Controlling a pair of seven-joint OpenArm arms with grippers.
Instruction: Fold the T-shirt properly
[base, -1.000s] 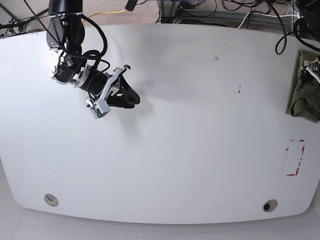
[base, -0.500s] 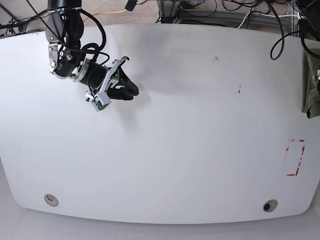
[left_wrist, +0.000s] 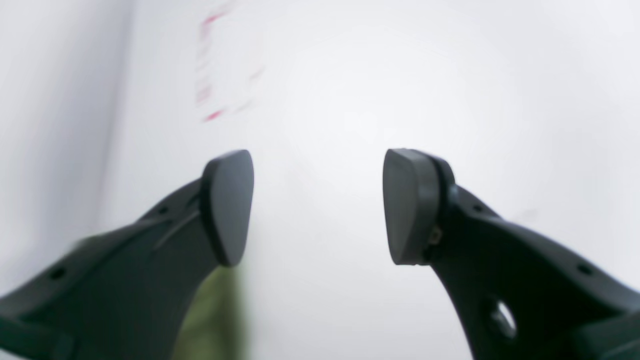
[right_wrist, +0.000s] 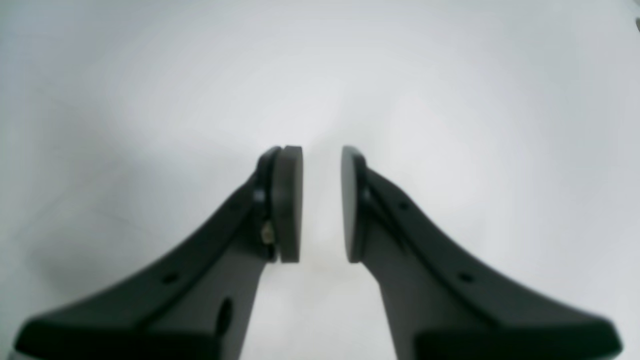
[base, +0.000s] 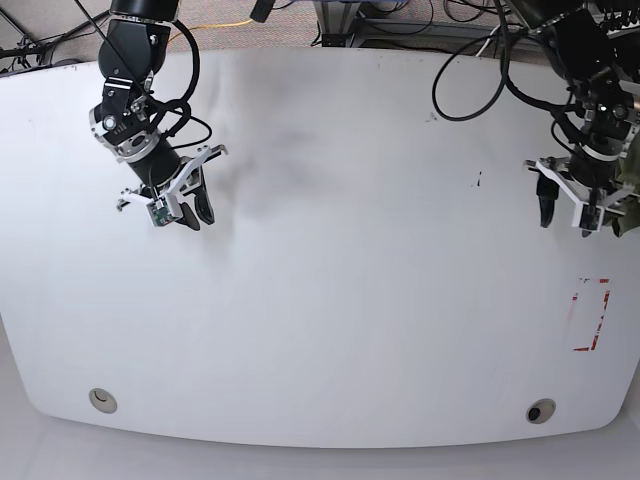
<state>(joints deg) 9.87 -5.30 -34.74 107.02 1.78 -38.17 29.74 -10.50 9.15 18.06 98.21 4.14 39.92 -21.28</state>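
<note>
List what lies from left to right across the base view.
Right arm's pincer → black mark on the table → left arm's pincer → red tape outline → sliver of the olive T-shirt at the right edge.

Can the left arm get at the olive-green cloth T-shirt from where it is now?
Probably yes. The left gripper hangs open beside the olive-green cloth T-shirt at the white table's right edge, nothing between them. Most of the shirt lies out of frame, so a good grip point is unclear.
</note>
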